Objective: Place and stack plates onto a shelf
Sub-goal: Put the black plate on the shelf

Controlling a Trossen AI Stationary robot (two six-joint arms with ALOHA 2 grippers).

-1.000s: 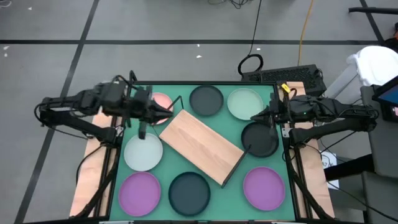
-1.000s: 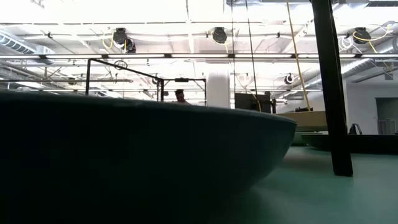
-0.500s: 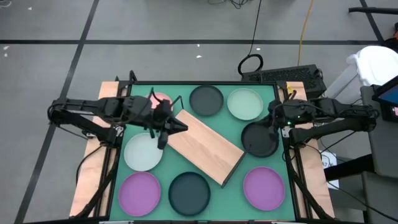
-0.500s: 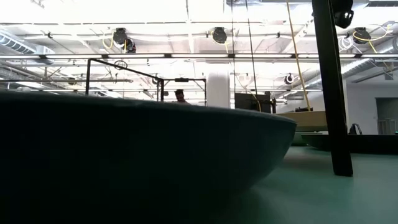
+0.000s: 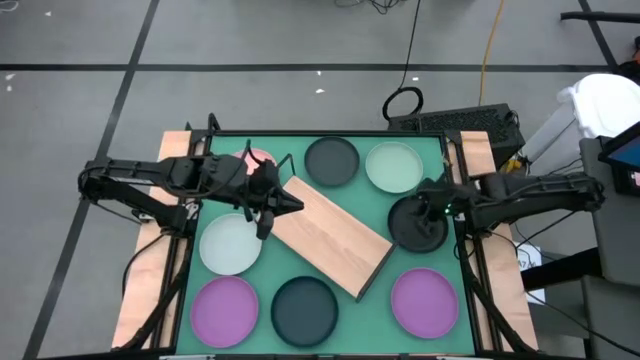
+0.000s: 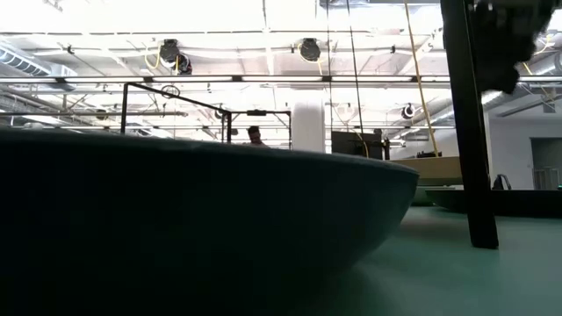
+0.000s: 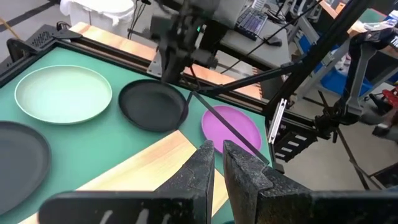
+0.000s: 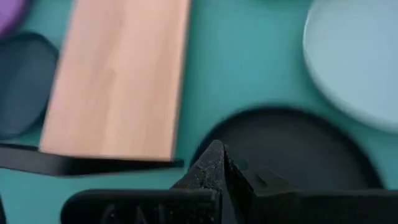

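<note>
The green table mat point(image 5: 385, 205) fills a wood-edged table, and beyond it the low view shows an open hall with ceiling pipes and lamps, a person's head far off. The shelf point(image 5: 325, 235) lies slantwise across the middle, a light wood board with thin black wire at its ends; nothing is on it yet. It looks stiff and light, its flat top likely smooth enough for a dish to slide.

8 plates ring it: a pink plate point(image 5: 258, 160) mostly hidden under the left arm, a dark plate point(image 5: 331, 160) and a pale plate point(image 5: 394, 166) along the far side, a black plate point(image 5: 418, 225) at the right, another pale plate point(image 5: 230, 244) at the left, 2 purple ones and a dark one nearest. They look rigid, shallow and slick, best pinched at the raised rim.

The left gripper point(image 5: 283, 200) hangs over the shelf's far end, fingers point(image 7: 205, 168) nearly together, holding nothing. The right gripper point(image 5: 430, 208) is clenched empty over the black plate's rim.
</note>
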